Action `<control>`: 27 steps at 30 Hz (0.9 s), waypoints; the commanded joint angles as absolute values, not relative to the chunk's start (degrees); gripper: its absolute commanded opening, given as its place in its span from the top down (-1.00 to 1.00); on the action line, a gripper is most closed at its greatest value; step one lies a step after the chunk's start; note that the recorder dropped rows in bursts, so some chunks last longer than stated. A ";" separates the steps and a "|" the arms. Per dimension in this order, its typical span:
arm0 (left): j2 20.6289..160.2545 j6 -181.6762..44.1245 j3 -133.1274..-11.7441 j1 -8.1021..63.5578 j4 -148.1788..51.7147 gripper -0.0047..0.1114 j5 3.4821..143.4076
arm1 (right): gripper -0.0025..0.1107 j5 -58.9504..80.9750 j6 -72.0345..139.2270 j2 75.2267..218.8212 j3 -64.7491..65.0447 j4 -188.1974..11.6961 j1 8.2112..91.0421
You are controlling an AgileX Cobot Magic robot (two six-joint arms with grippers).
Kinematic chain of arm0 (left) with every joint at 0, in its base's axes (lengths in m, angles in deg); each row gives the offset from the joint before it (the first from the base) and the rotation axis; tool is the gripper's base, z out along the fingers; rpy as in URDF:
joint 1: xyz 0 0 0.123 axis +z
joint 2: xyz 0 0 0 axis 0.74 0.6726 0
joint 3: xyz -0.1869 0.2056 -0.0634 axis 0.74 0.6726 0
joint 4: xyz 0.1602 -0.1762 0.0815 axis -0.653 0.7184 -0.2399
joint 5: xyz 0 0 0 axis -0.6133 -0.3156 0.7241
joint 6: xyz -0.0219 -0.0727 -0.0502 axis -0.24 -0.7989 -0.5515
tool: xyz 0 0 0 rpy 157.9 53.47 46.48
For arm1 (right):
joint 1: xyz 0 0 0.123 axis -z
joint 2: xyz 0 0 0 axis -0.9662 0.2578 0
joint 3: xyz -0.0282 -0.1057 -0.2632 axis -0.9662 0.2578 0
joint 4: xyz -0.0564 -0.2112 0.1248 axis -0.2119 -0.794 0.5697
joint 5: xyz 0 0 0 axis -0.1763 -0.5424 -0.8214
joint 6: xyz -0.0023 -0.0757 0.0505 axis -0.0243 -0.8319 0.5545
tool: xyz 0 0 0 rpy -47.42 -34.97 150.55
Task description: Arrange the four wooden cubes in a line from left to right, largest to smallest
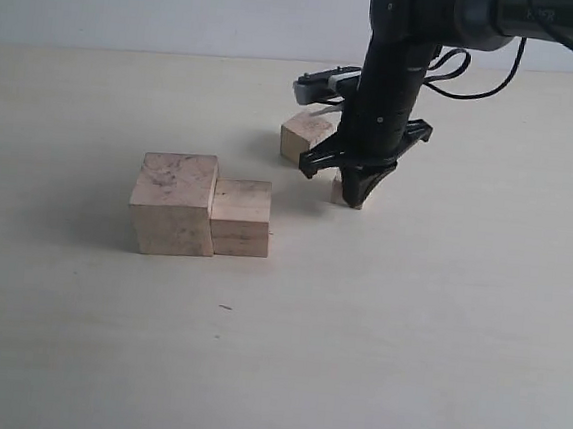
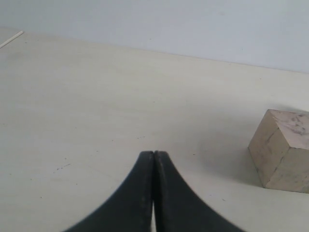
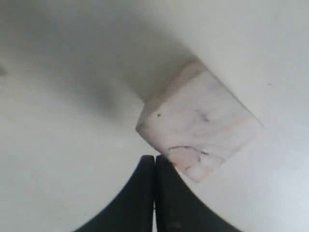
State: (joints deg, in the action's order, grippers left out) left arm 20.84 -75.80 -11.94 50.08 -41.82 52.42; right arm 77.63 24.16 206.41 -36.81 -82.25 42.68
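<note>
Right now the right claw (image 3: 154, 162) is closed, its two black fingers pressed flat together with nothing between them. It points down at the desk (image 1: 404, 365), toward the far edge and right of the middle. The smallest cube (image 1: 340, 189) sits just beside the tips, perhaps touching. In the right wrist view a cube turns a corner, not a flat face, toward the fingers. The third cube (image 1: 306, 136) stands close behind, nearer the far edge.

The largest cube (image 1: 174, 205) and second cube (image 1: 241, 218) are already side by side and touching, left of the middle. So, by my reckoning, half the row is built.

The left claw (image 2: 154, 162) is also closed on nothing. A single cube (image 2: 284, 151) lies off to one side; which of the four, I can't tell.

To do this step well, I would open the jaws before going lower. I would turn the wrist so the pads meet two opposite flat faces, since a corner grip could let the block twist out. The third cube belongs next to the second, so the smallest needs a gap left for it. Alternatively, take the third first.
</note>
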 commanded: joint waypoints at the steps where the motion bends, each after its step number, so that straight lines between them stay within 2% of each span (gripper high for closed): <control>1: 20.63 -75.80 -11.74 49.75 -41.53 0.92 52.71 | 0.96 73.72 28.47 206.27 -36.92 -86.33 45.47; 7: 20.63 -75.80 -11.74 49.75 -41.53 0.92 52.71 | 0.96 67.81 26.28 203.56 -36.92 -85.92 48.56; 11: 20.63 -75.80 -11.74 49.75 -41.53 0.92 52.71 | 0.95 62.13 9.69 200.96 -37.03 -73.55 48.44; 13: 20.63 -75.80 -11.74 49.75 -41.53 0.92 52.71 | 0.88 59.82 1.36 200.96 -37.03 -65.69 48.44; 17: 20.63 -75.80 -11.74 49.75 -41.53 0.92 52.71 | 0.44 57.34 -15.38 201.30 -37.03 -54.09 48.44; 21: 20.63 -75.80 -11.74 49.75 -41.53 0.92 52.71 | -0.39 55.43 -28.14 202.03 -37.03 -47.51 48.44; 22: 20.63 -75.80 -11.74 49.75 -41.53 0.92 52.71 | -0.51 54.06 -28.31 202.20 -37.03 -46.74 48.44; 24: 20.63 -75.80 -11.74 49.75 -41.53 0.92 52.71 | -0.65 51.43 -26.92 203.14 -37.03 -46.47 48.44; 27: 20.63 -75.80 -11.74 49.75 -41.53 0.92 52.71 | -0.65 50.69 -27.16 204.96 -37.03 -46.84 48.44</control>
